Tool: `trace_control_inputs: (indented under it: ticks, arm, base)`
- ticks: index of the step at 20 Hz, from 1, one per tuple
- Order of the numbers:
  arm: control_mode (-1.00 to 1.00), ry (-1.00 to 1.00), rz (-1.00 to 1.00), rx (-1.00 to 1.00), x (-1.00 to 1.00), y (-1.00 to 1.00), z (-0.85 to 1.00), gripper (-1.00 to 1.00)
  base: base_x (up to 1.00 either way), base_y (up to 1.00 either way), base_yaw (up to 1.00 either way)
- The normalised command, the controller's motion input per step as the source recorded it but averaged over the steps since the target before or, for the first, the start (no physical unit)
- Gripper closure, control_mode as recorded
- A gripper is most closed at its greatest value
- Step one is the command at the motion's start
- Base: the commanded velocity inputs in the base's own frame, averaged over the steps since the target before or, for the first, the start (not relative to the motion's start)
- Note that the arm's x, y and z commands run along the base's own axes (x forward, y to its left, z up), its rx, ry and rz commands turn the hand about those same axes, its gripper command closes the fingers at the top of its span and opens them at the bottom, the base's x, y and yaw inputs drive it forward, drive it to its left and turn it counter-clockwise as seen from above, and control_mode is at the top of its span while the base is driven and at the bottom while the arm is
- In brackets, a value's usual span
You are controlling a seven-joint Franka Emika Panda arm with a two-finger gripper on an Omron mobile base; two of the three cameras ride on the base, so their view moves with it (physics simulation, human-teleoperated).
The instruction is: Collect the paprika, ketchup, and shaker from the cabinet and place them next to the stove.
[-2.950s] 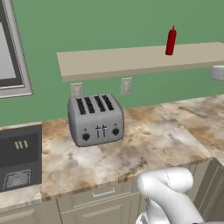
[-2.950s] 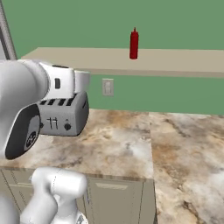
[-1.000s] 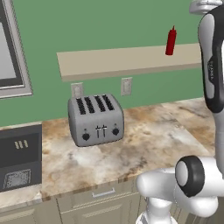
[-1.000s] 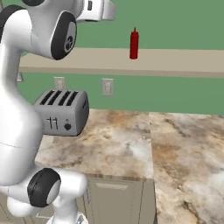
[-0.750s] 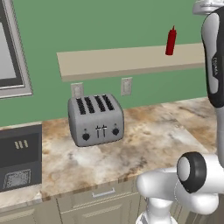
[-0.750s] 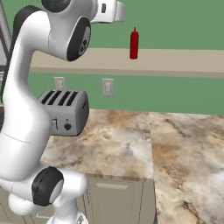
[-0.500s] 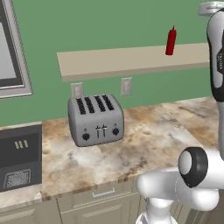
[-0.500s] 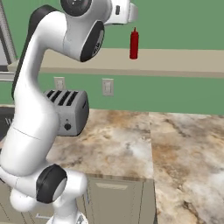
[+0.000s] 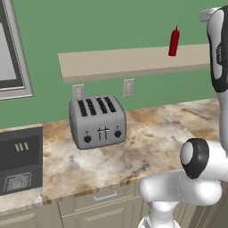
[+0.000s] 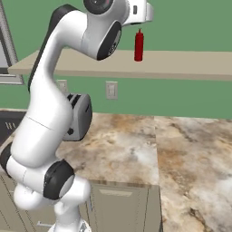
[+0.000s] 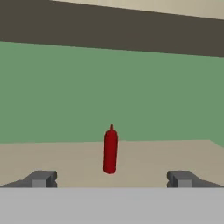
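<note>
The ketchup [image 11: 110,151], a slim red bottle with a pointed nozzle, stands upright on the cabinet [image 11: 52,157], a tan shelf board on the green wall. In the hand view my gripper [image 11: 111,179] is open wide and faces the bottle from a short way off, with the bottle centred between the fingertips [image 11: 41,178]. From the base the ketchup [image 9: 174,41] [image 10: 138,45] stands on the shelf [image 9: 116,62], and my raised hand [image 10: 141,12] is just above and in front of it. The paprika and the shaker are out of view. Whether the black unit at the left is the stove I cannot tell.
A silver four-slot toaster [image 9: 98,121] stands on the marble counter [image 9: 156,138] under the shelf. A black flat-topped unit [image 9: 20,162] sits at the counter's left end. Two wall outlets [image 9: 128,87] are on the green wall. A grey framed panel [image 9: 9,49] hangs at the upper left.
The arm has unfolded upward and the hand has swung right toward the ketchup at shelf height. The jaws stayed open. The bottle has not moved.
</note>
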Motion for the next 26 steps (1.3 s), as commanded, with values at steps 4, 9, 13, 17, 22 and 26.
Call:
trace_control_inputs:
  ticks: [4, 9, 13, 17, 22, 26]
  arm:
    - [-1.0, 0.03, 0.0, -0.01, 0.42, -0.03, -0.02, -1.0]
    - [-1.0, 0.04, 0.0, 0.0, 0.44, 0.0, 0.0, -1.0]
    - [-1.0, 0.01, 0.01, 0.03, 0.38, 0.0, -0.07, -1.0]
    - [-1.0, 0.0, 0.02, 0.0, 0.26, -0.01, -0.32, -1.0]
    - [-1.0, 0.0, 0.03, 0.0, 0.23, -0.01, -0.28, -1.0]
    - [-1.0, 0.0, 0.04, 0.02, 0.24, -0.02, -0.18, -1.0]
  base:
    - [0.0, 0.0, 0.0]
    - [0.0, 0.0, 0.0]
    - [0.0, 0.0, 0.0]
    - [0.0, 0.0, 0.0]
    - [0.0, 0.0, 0.0]
    - [0.0, 0.0, 0.0]
